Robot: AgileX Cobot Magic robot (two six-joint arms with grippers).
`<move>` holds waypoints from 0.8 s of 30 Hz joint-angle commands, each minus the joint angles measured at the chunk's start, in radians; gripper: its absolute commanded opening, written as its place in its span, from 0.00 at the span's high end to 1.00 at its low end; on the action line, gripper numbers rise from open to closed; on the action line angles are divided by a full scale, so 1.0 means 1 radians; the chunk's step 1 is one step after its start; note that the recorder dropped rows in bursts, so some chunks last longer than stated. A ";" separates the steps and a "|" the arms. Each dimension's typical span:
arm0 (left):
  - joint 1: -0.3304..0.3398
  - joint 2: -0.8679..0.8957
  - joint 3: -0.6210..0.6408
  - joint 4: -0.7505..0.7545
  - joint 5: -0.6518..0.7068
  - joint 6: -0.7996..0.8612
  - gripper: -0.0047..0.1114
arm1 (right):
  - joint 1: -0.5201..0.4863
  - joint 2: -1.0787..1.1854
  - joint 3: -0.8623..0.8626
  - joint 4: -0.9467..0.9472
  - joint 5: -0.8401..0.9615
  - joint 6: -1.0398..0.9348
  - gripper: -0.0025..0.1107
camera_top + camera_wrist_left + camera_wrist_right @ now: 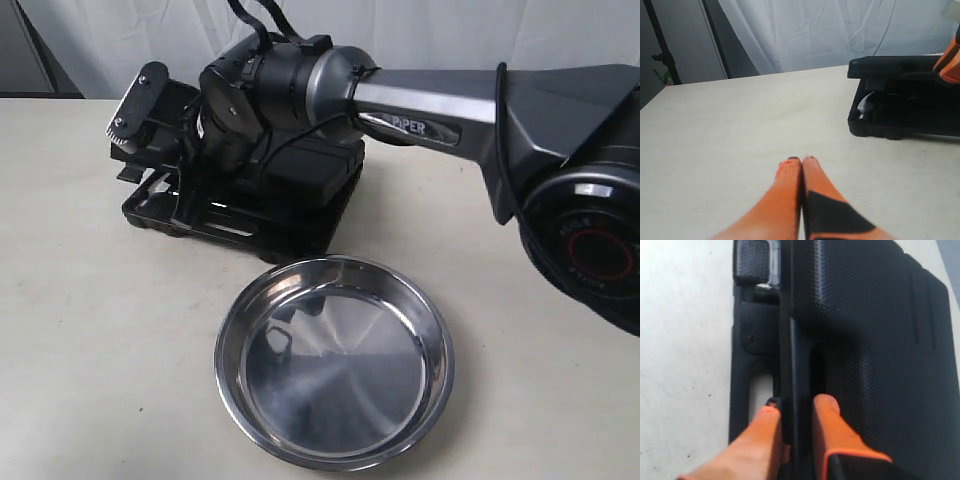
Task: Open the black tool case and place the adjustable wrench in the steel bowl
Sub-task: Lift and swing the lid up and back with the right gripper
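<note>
The black tool case [300,185] lies behind the steel bowl [340,380], its lid lifted a little off the base. My right gripper [796,407] is shut on the lid's front edge at the handle cut-out, one orange finger under the edge and one on the ribbed top [875,340]. The bowl holds nothing. My left gripper [802,160] is shut on nothing, low over the bare table, well short of the case [905,115]. Something shiny shows in the case's gap [867,102], but the adjustable wrench cannot be made out.
The right arm [440,105] reaches across from the right, above the table behind the bowl. A latch [752,260] sits on the case's front edge. A white curtain [840,30] hangs beyond the table's far edge.
</note>
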 commanded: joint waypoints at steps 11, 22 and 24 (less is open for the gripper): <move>-0.009 -0.004 -0.002 0.000 -0.010 -0.005 0.96 | -0.166 -0.093 -0.001 0.075 -0.032 0.067 0.98; -0.009 -0.004 -0.002 0.000 -0.010 -0.005 0.96 | -0.219 -0.131 -0.001 0.279 -0.057 0.067 0.98; -0.009 -0.004 -0.002 0.000 -0.010 -0.005 0.96 | -0.231 -0.131 -0.001 0.306 -0.065 0.067 0.98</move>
